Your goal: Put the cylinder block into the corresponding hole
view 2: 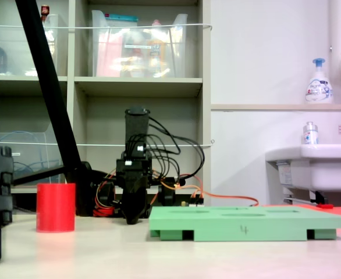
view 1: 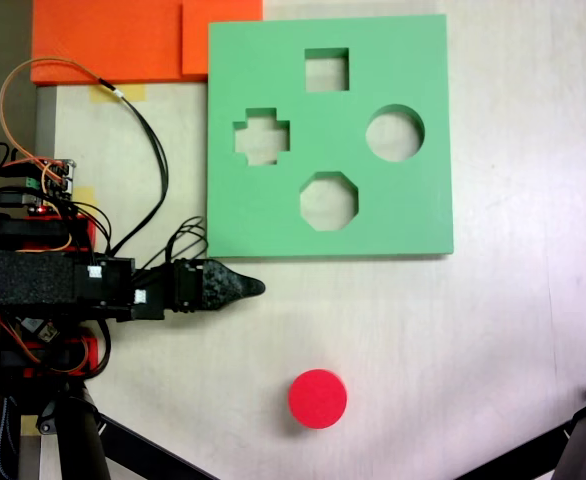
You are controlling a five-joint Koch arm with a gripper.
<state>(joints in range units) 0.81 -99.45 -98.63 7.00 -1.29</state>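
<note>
Top-down fixed view: the arm is lying stretched out from the left edge, with the claw (view 1: 256, 287) pointing right and coming to a single dark tip. The jaws are reading as one point here, and in the low fixed view the claw (view 2: 132, 220) is facing the camera head-on with its tip down at the surface (view 1: 493, 340), so I cannot tell whether it is released or clenched. It is holding nothing.

The cylinder (view 1: 318, 398) is standing upright on the bare surface, below and a little right of the claw tip in the top-down view and well apart from it. In the low view the cylinder (view 2: 56, 207) is sitting left of the claw, flat end down.

The green board (view 1: 273, 215) is lying flat just above the claw tip. The round hole (view 1: 395, 133) is sitting near its right edge and is showing the surface through it. The square, cross and octagon cutouts are likewise open.

Orange sheets (view 1: 113, 40) are lying at the top left, touching the board's corner.
</note>
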